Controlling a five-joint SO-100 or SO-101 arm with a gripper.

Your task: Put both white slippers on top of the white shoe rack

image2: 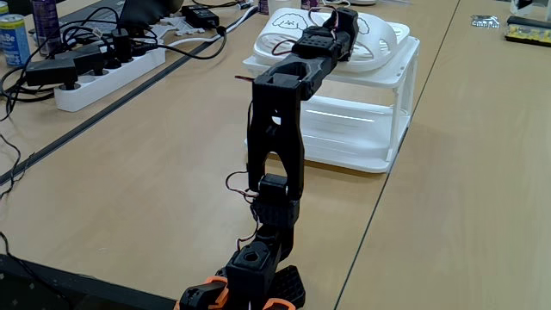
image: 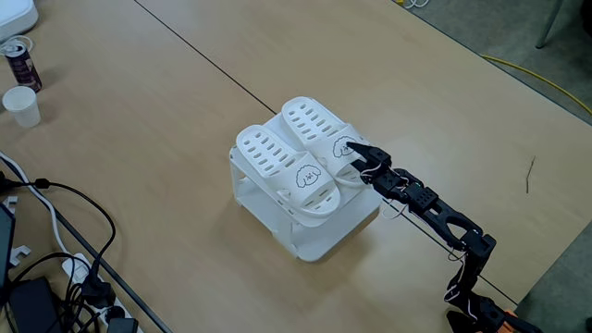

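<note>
Both white slippers lie side by side on the flat top of the white shoe rack. The left slipper and the right slipper point their puppy-face straps toward the arm. My gripper is at the toe end of the right slipper. Its jaws are spread, one finger over the strap and one low at the toe opening. In the other fixed view the arm rises from the near edge, the gripper reaches over the rack, and the slippers are partly hidden behind it.
A paper cup and a can stand at the far left. Black cables and a white power strip lie along that side. A dark seam crosses the wooden table.
</note>
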